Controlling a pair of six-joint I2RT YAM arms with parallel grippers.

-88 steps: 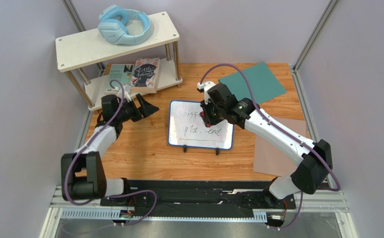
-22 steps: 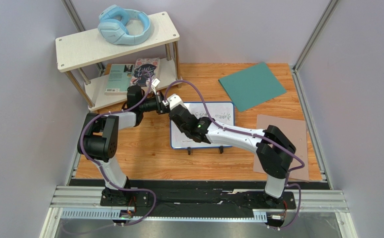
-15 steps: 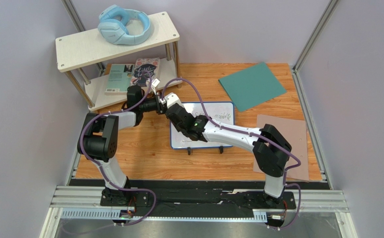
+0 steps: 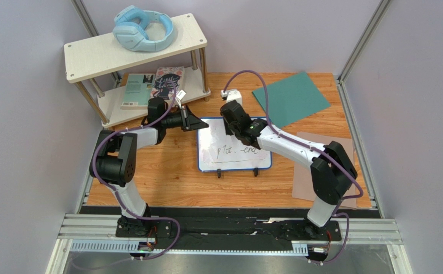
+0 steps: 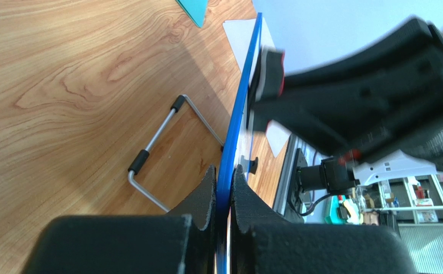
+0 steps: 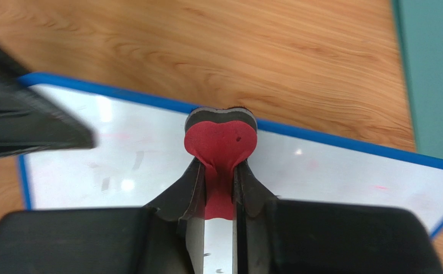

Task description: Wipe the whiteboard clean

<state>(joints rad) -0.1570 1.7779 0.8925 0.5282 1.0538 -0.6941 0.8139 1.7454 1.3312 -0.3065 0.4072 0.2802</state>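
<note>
The whiteboard (image 4: 223, 162), white in a thin blue frame, leans on a wire stand mid-table. Dark writing (image 4: 236, 150) over an underline remains across its middle; the strip above shows blank. My left gripper (image 4: 194, 123) is shut on the board's upper left edge. In the left wrist view the blue frame (image 5: 241, 97) runs between its fingers (image 5: 223, 171). My right gripper (image 4: 231, 117) is shut on a red eraser (image 6: 221, 140) with a dark backing. The eraser presses on the board (image 6: 120, 160) at its far edge.
A two-level shelf (image 4: 92, 54) at the back left carries blue headphones (image 4: 143, 28) on top and books (image 4: 166, 83) below. A teal sheet (image 4: 289, 98) lies back right, a pinkish-brown mat (image 4: 326, 171) at the right. The stand's wire leg (image 5: 166, 123) rests on the wood.
The left gripper clamped the board's left edge after the earliest frame. In the last half second the right gripper carried the eraser from the board's left side to its far edge. The top-left writing is gone.
</note>
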